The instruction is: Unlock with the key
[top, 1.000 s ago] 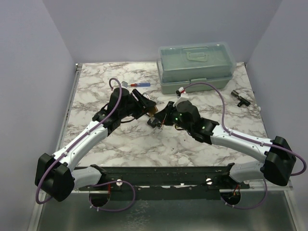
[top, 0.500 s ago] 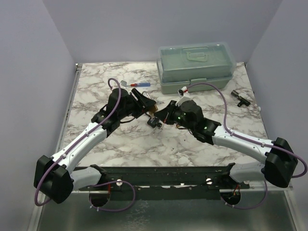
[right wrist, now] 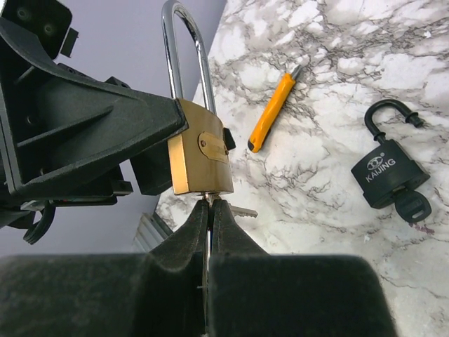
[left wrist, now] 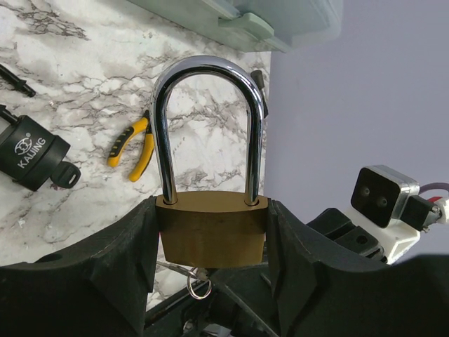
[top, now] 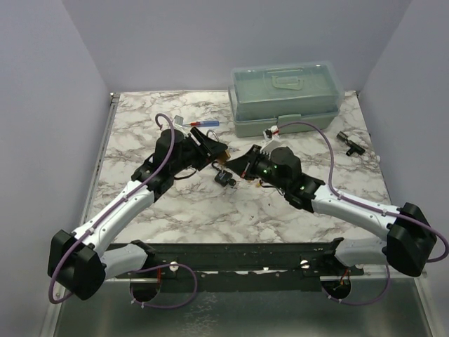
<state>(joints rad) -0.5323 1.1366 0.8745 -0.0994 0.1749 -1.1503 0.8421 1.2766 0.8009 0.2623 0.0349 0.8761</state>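
My left gripper (left wrist: 210,235) is shut on the body of a brass padlock (left wrist: 210,228) and holds it above the table, its chrome shackle (left wrist: 207,70) closed. My right gripper (right wrist: 210,207) is shut on the key (right wrist: 210,199), whose tip meets the bottom of the brass padlock (right wrist: 200,158). A spare key (right wrist: 242,210) and a ring (left wrist: 198,286) hang from the bunch. In the top view the left gripper (top: 210,149) and the right gripper (top: 242,161) meet mid-table.
A black padlock (top: 226,178) with its own key lies on the marble under the grippers, also in the right wrist view (right wrist: 389,172). Yellow-handled pliers (left wrist: 133,144) lie nearby. A red-and-blue screwdriver (top: 203,124), a green toolbox (top: 286,98) and a small black part (top: 349,142) sit further back.
Both grippers have stayed in about the same place, still joined at the brass padlock. The black padlock has stayed put on the table.
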